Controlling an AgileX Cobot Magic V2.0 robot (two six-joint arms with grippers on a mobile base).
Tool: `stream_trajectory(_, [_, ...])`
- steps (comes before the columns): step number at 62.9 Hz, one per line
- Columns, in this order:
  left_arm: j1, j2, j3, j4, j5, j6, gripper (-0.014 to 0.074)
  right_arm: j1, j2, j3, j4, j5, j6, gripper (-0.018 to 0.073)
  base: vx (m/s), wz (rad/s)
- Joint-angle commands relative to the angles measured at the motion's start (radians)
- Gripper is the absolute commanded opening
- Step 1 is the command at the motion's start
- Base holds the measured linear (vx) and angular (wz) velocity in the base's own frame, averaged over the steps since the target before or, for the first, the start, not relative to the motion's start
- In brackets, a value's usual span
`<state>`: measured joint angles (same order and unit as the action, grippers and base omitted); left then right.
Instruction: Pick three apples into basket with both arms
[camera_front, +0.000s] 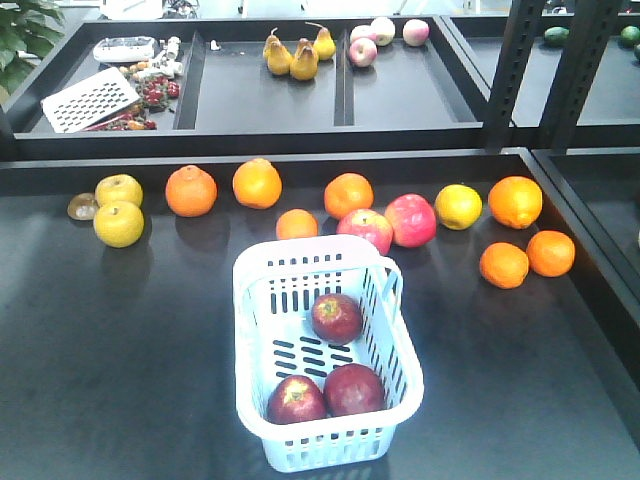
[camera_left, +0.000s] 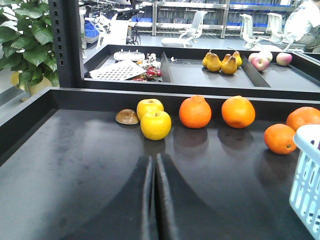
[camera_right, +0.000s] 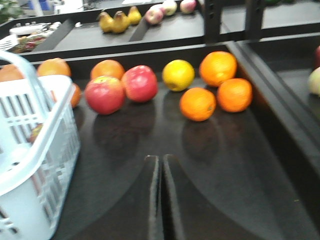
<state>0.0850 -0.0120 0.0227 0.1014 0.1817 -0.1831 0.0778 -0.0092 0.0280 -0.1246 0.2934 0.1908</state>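
- Three dark red apples lay inside the basket (camera_front: 325, 375): one apple (camera_front: 337, 318) near the middle of the slotted floor, and two more (camera_front: 296, 399) (camera_front: 353, 389) side by side, touching or nearly so, at the near end.
- By that count the task looked finished, with no dark apple left out on the worktop (camera_front: 110, 350).
- Left gripper (camera_left: 154, 197) showed its jaws pressed together and holding nothing, low over bare worktop; the right gripper (camera_right: 160, 200) showed the same, with only a thin slit between its jaws.
- Risk from here, as a judgement: the basket's side sat near the right arm's view and at the edge of the left's, so a careless sweep inward could knock it and roll the apples about.
- A second risk: the two brighter pink-red apples (camera_front: 392, 224) just behind the basket could be mistaken for targets.
- Oranges (camera_front: 191, 190) and yellow apples (camera_front: 118, 222) lined the back of the worktop, well clear of both grippers; pears (camera_front: 296, 52) sat in a tray beyond.
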Motion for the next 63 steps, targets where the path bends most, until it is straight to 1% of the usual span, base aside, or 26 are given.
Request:
stream_trajectory(1, [0.003,-0.015,0.008,-0.001,-0.067,-0.007,-0.0006,-0.007,-0.016,0.014,-0.069,-0.109,0.017,-0.0004,0.0,0.0])
stream_trajectory(8, [0.003,-0.015,0.008,-0.001,-0.067,-0.007,-0.0006,-0.007,-0.016,0.014,-0.092,-0.177,0.016,-0.0004,0.0,0.0])
stream_trajectory(27, [0.003,-0.015,0.008,-0.001,-0.067,-0.007,-0.0006,-0.007,-0.016,0.014,-0.091,-0.246,0.016,-0.0004,0.0,0.0])
stream_trajectory(63, [0.003,-0.015,0.008,-0.001,-0.067,-0.007,-0.0006,-0.007,-0.016,0.014,-0.089,-0.25,0.019,-0.0004,0.0,0.0])
